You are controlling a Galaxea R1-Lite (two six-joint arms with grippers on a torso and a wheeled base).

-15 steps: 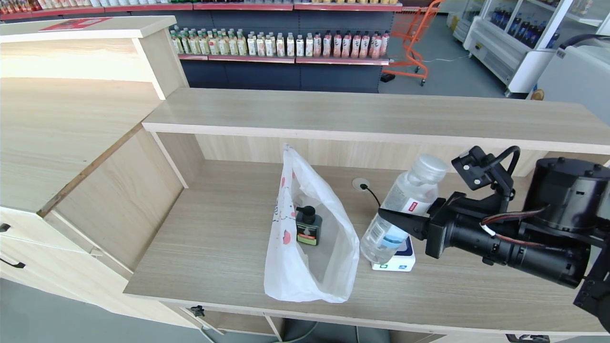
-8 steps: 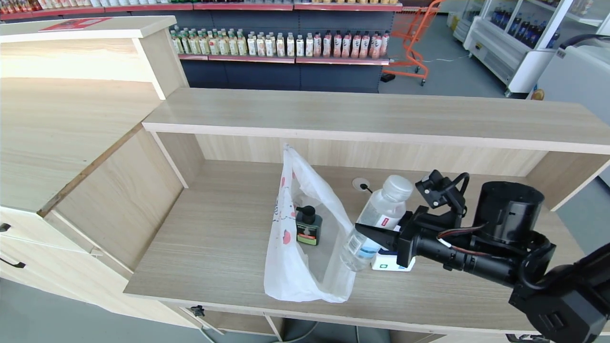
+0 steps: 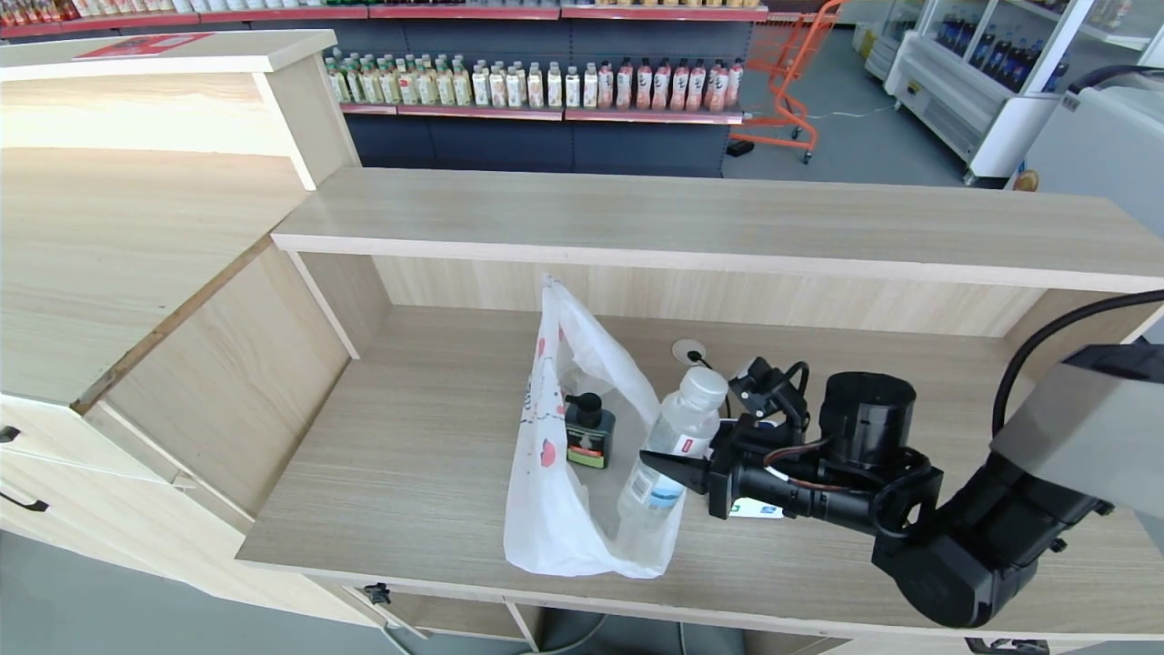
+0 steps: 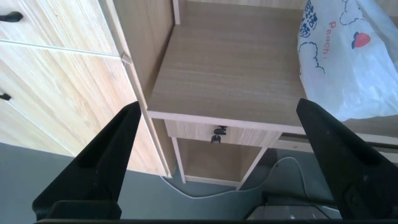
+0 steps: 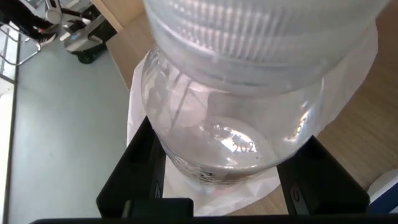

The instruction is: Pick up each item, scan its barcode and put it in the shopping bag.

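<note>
**Water bottle at the mouth of the bag**

The right gripper (image 3: 671,462) is clamped on the water bottle (image 3: 677,429), one black finger on each side of the clear body, about halfway up, at the label. The bottle is tilted. Its white cap leans toward the back right of the counter (image 3: 409,455), and its base dips into the open top of the shopping bag (image 3: 546,509) on the bag's right side. The base seems to be behind the thin bag wall, though I cannot tell whether it rests on anything. The bag sits near the front edge of the counter, about midway along it. A dark green pump bottle (image 3: 589,437) already stands inside, apart from the water bottle. The white scanner (image 3: 753,509) lies on the counter just behind the right gripper, partly hidden by it.

The left gripper (image 4: 217,106) hangs with its fingers spread wide and nothing between them, out beyond the front edge of the counter near its left front corner.

By its look the bottle is full, so it is probably fairly heavy for its size. Its thin, smooth wall will likely dent under a hard squeeze and slide under a weak one. The mid-body hold looks right, since it is near the balance point and clear of the cap. The bag is soft film that cannot hold its shape. The heavy base could drag the rim inward or tip the pump bottle, so the bottle should go down gently.
</note>
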